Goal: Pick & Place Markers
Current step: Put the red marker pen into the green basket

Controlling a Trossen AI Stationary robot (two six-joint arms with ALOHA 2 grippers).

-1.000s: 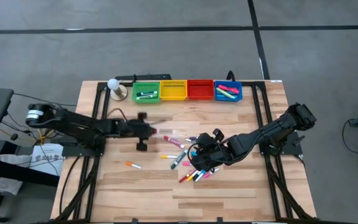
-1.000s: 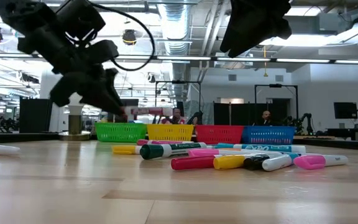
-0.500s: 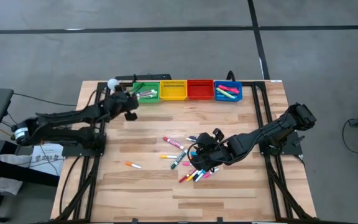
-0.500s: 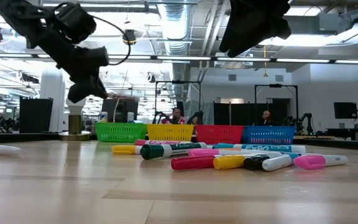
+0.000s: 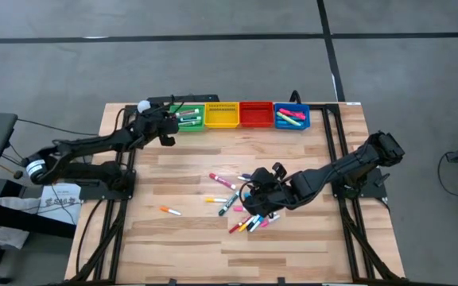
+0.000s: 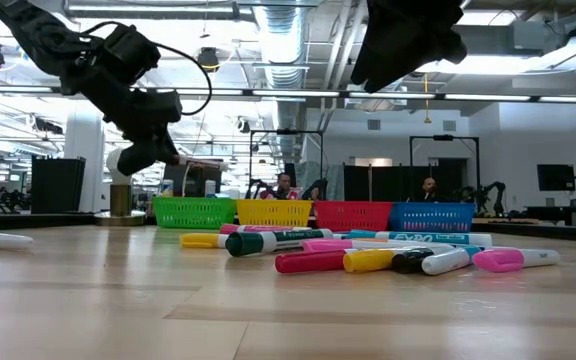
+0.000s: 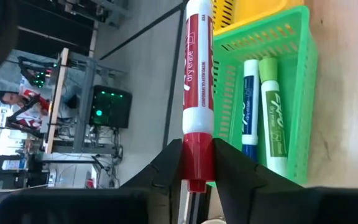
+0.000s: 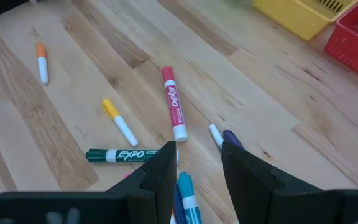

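The left tool [image 7: 197, 163] pinches a red marker [image 7: 197, 93] by its cap end, over the green bin [image 7: 291, 93] at the high view's upper left. Light, stiff, slick plastic — probably best held mid-barrel. The right tool [image 8: 197, 155] hangs parted and empty over the scattered markers [image 5: 241, 208] mid-desk.

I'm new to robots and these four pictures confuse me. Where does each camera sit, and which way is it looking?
High view: above the table, looking straight down; both arms show, left gripper at the green bin.
Low view: at tabletop height, looking level across the markers; arms enter from above.
Left wrist view: on the left arm, past its fingers clamping a red marker.
Right wrist view: on the right arm, over scattered markers.
Shared: high and left wrist views both show the green bin.
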